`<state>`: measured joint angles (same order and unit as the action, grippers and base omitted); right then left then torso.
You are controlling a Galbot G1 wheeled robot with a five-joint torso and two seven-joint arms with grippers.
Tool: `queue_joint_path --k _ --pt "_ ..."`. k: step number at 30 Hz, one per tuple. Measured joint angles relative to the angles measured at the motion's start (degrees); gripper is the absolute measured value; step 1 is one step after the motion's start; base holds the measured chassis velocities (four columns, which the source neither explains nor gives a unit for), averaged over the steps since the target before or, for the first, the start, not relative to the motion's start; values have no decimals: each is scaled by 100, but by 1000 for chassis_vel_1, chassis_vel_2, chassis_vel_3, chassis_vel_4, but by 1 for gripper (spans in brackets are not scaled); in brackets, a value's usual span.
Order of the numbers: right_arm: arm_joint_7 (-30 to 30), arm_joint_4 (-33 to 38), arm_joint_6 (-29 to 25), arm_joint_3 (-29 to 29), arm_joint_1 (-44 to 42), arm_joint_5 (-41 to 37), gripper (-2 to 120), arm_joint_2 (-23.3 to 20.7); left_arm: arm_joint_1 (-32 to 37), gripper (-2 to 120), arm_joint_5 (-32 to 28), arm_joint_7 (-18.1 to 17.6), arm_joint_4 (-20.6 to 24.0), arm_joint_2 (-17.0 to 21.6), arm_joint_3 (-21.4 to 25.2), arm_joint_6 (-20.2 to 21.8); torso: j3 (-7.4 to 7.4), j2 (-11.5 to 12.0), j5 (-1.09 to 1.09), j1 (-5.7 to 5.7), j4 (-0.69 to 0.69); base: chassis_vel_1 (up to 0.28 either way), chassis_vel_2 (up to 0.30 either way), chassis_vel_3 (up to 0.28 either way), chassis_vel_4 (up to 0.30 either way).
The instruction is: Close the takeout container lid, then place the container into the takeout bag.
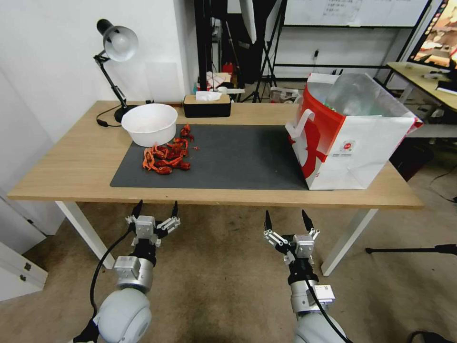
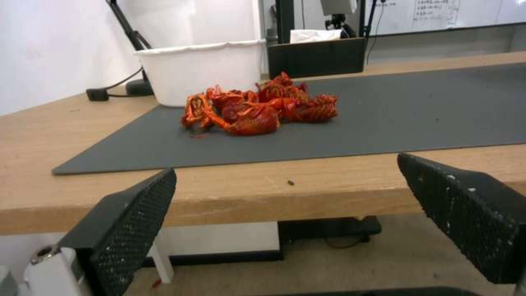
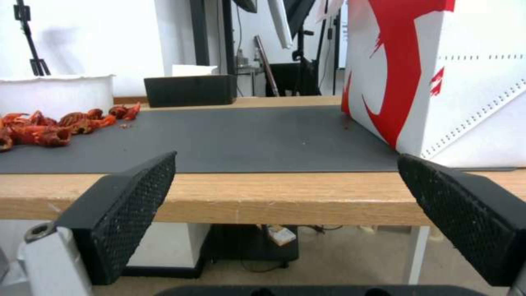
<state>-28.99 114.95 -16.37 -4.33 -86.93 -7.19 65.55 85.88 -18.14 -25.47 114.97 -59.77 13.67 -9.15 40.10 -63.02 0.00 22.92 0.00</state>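
This is a lab or studio workroom rather than a home. Beyond the wooden counter (image 1: 81, 162), ahead of the robot's two hands, stand black light stands and tripods (image 1: 266, 52) and a whiteboard (image 1: 352, 12) on the far wall. Off to the right hand's side, a lit monitor (image 1: 438, 35) sits on another desk, with cables trailing across the bare floor.

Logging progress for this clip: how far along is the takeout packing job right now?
Done: cannot confirm. The takeout bag stands upright at the right end of the table, and its open top shows clear plastic inside. In hand: nothing. The left gripper and right gripper hang open and empty below the table's front edge. Left: unclear. A white bowl and red crayfish sit on the mat.
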Motion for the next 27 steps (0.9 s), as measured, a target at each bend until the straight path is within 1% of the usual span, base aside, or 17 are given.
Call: queue_joint_path --k 2,5,27 --pt "3 0 2 1 10 -5 100 -8 33 100 45 11 -2 -84 3 -10 0 0 -1 -1 1 0 0 0 0" --pt "4 0 5 1 15 -7 100 -10 36 100 54 13 -2 -102 4 -11 0 0 0 0 0 0 0 0 0" --pt "8 -4 18 4 20 -13 100 -12 16 100 48 12 -9 -96 -5 -7 0 0 0 0 0 0 0 0 0"
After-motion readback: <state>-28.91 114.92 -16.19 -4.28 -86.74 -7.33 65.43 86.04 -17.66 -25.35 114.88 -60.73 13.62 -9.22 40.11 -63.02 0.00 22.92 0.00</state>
